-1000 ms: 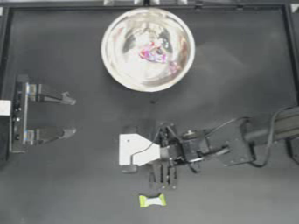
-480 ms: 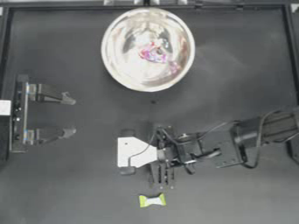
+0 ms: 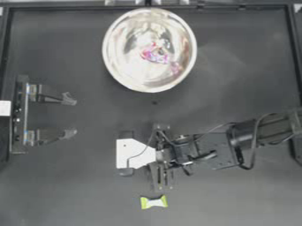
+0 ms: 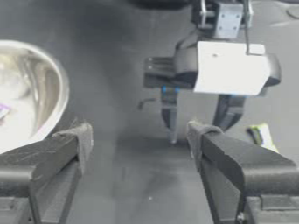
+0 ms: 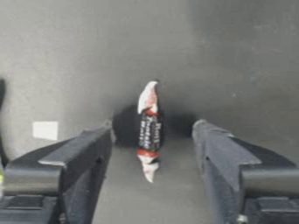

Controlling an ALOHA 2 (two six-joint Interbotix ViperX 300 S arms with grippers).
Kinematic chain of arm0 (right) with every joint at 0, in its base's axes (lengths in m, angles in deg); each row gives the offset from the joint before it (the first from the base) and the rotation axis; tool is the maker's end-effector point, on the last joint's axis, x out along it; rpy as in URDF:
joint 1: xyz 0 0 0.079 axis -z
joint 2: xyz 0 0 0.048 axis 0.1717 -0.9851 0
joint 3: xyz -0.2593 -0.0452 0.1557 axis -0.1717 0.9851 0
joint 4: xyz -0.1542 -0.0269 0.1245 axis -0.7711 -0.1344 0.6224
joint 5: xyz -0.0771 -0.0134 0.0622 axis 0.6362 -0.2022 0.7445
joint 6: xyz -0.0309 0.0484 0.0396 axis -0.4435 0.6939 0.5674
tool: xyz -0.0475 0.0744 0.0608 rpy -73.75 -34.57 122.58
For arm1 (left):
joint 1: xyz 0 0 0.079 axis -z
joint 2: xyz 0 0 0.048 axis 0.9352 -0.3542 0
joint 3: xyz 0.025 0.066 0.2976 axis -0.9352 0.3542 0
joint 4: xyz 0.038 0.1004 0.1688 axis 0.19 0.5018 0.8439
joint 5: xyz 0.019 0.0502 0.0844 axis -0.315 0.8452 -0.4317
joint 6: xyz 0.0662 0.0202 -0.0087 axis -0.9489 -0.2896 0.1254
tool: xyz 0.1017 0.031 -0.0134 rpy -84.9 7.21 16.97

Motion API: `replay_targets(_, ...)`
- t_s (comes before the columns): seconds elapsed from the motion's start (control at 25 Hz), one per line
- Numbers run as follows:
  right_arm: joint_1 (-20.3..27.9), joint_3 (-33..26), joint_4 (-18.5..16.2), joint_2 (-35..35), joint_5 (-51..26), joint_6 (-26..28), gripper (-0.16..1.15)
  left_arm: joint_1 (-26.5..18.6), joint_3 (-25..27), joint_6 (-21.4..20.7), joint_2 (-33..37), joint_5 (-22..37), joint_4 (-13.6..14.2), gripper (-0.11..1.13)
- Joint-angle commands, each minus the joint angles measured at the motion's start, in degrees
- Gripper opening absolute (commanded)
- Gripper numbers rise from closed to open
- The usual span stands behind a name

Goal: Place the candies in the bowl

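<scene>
My right gripper [image 3: 161, 183] points down at the table in front of the middle, jaws open. In the right wrist view a white-and-red-wrapped candy [image 5: 148, 129] with a black centre lies on the table between the open fingers [image 5: 88, 148], apart from both. The gripper hides this candy from above. A yellow-green candy [image 3: 153, 202] lies just in front of the gripper, also seen as the green candy [image 4: 262, 135]. The shiny bowl [image 3: 121, 66] stands at the back centre with a purple candy [image 3: 154, 54] and reddish ones inside. My left gripper [image 3: 69, 115] is parked open at the left.
The right arm and its cables [image 3: 259, 132] stretch in from the right edge. The table's raised rim [image 3: 147, 5] runs just behind the bowl. A small white square [image 5: 45, 130] shows on the table beside the right gripper's finger.
The right arm has reached slightly farther left and the gripper has crept toward the front. The yellow-green candy, the bowl and the left arm have not moved.
</scene>
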Motion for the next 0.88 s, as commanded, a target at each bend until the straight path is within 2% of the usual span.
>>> replay_targets(0.04,0.0,-1.1,-0.1,1.1,-0.4,-0.1,0.82,0.0,-0.8,-0.1,-0.4,-0.4,-0.1,0.96)
replay_targets(0.24,-0.1,-1.3,-0.1,0.2,-0.7,-0.1,0.68,-0.1,-0.8,0.0,-0.4,-0.4,-0.1,0.96)
replay_targets(0.44,-0.1,-1.1,-0.1,-0.2,-0.8,-0.1,0.62,-0.1,-0.8,-0.1,-0.4,-0.4,-0.1,0.96)
replay_targets(0.68,-0.2,-1.4,-0.1,0.0,-0.5,-0.1,0.45,0.0,-0.9,-0.1,-0.4,-0.4,-0.1,0.96)
replay_targets(0.88,-0.2,-1.3,-0.1,0.7,-0.4,0.0,0.43,-0.1,-0.6,0.0,-0.4,-0.4,-0.1,0.96)
